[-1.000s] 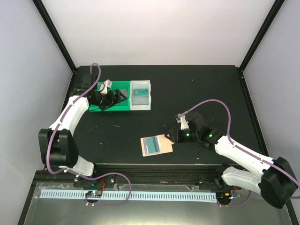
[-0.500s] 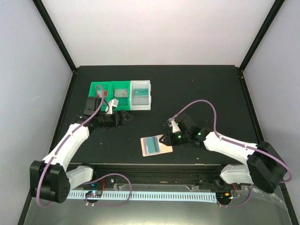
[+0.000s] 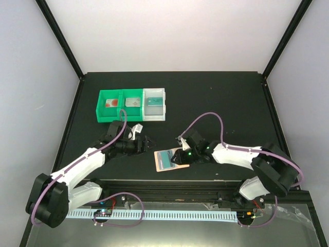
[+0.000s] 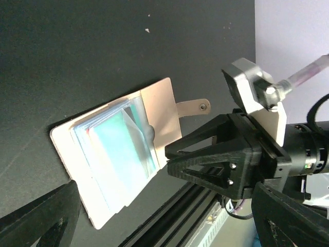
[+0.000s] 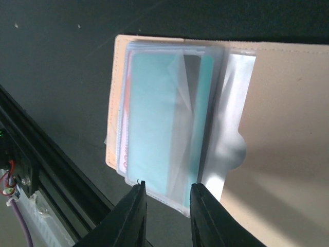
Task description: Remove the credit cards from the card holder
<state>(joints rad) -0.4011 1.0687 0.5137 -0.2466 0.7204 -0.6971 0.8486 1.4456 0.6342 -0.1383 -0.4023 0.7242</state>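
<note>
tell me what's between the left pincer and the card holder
Nothing but bare black tabletop. The top view shows a short empty stretch between the open left pincer and the card holder, and the left wrist view agrees.

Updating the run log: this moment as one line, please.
card holder: open, lying flat | teal card: inside holder | right tool: over holder, narrowly open | left tool: open, empty, beside holder

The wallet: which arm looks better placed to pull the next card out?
Right. The right tool hangs directly over the wallet, its fingers at the teal card's edge. The left tool is open but off to the wallet's left, touching nothing.
</note>
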